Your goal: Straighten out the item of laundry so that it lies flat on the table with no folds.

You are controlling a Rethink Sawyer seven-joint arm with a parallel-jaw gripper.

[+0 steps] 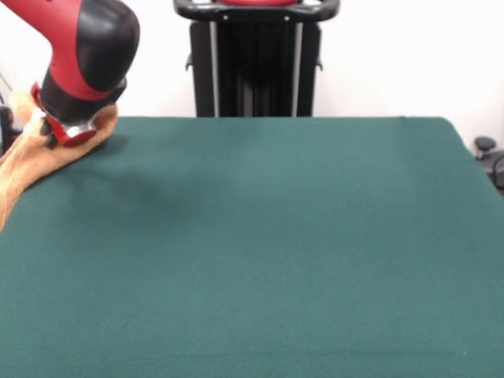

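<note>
At table (276, 252) corner, one bunched towel (31, 161) under one arm (83, 55)

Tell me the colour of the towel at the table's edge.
Orange-tan; the towel shows in the front view, beneath the arm's end at the table edge.

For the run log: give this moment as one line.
arm: far left corner of table | gripper: at bunched orange-tan towel, jaw state hidden | towel: crumpled, hanging off left edge, not flat

Single front cam, low across the counter (276, 252), facing the far wall; arm (83, 55) enters top-left.
</note>
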